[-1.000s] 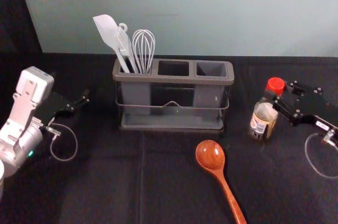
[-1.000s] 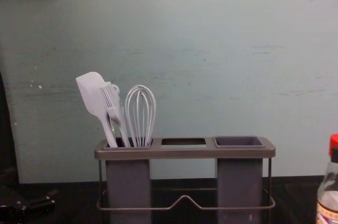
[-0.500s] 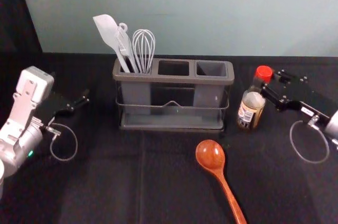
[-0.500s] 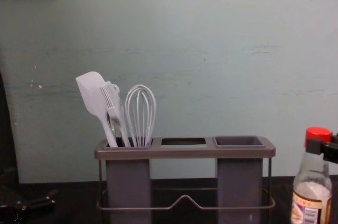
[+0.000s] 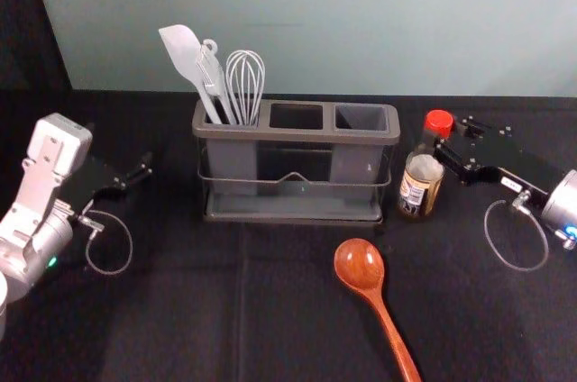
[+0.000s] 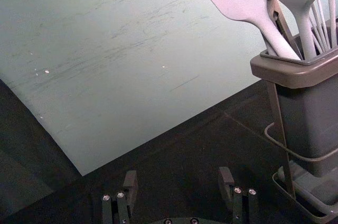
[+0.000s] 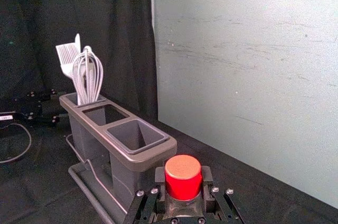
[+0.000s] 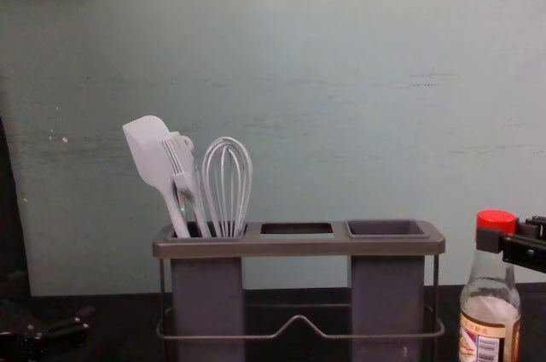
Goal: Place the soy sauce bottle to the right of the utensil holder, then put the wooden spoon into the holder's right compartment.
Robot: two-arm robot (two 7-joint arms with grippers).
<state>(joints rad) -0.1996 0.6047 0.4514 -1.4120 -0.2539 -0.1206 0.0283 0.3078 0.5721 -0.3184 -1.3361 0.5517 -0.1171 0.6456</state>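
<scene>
Red cap (image 5: 439, 122) uppermost, the soy sauce bottle (image 5: 419, 191) is upright, just beside the utensil holder (image 5: 306, 136) on its right side. The right gripper (image 5: 450, 144) is clenched on the bottle directly below the cap, one finger on each side, as the right wrist view confirms. Contact between the bottle base and the bench (image 5: 180, 310) cannot be determined. The wooden spoon (image 5: 360, 267) lies on the bench in front of the holder, bowl toward the holder, handle angled toward the robot and to the right. The left compartment contains a spatula (image 5: 185, 53), a brush (image 5: 213, 76) and a whisk (image 5: 245, 85). The left gripper (image 5: 144, 170) is parked left of the holder, fingers spread apart.
</scene>
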